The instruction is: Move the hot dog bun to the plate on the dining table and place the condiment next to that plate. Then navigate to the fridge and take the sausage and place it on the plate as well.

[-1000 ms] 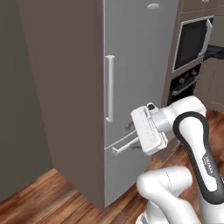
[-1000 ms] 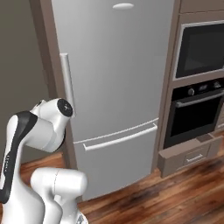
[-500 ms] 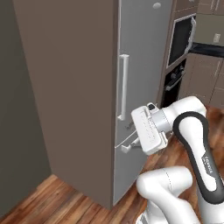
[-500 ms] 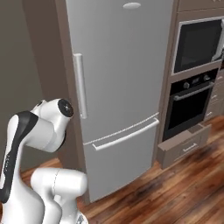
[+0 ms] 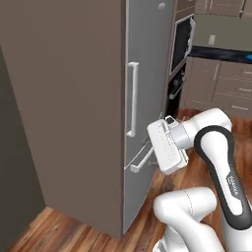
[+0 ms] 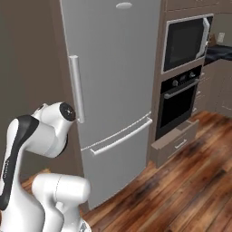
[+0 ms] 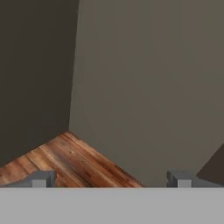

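Ahead of my gripper (image 7: 109, 178), whose two fingertips (image 7: 40, 178) stand wide apart with nothing between them, lie bare grey walls and a wedge of wood floor (image 7: 65, 159). I judge the base to be on the navigation leg of the task, arriving at the fridge (image 6: 113, 90); the arm is carried folded and close to the body, the hand (image 5: 167, 146) raised to about the height of the seam between the two doors, presumably so that nothing is struck while driving.

Beyond the hand, in the left base view, the fridge doors are shut. The upper door's vertical handle (image 5: 132, 98) rises above and ahead of the hand, and the lower door's horizontal handle (image 5: 141, 160) runs just beside it; whether the two touch I cannot tell.

The sausage is not to be seen; by the task it should be behind the closed upper door, which stands in the way and must be pulled open first.

Farther off, past the fridge, stands a tall cabinet with a microwave (image 6: 186, 43), an oven (image 6: 179, 106) below it, and a bottom drawer (image 6: 174, 144) standing slightly open.
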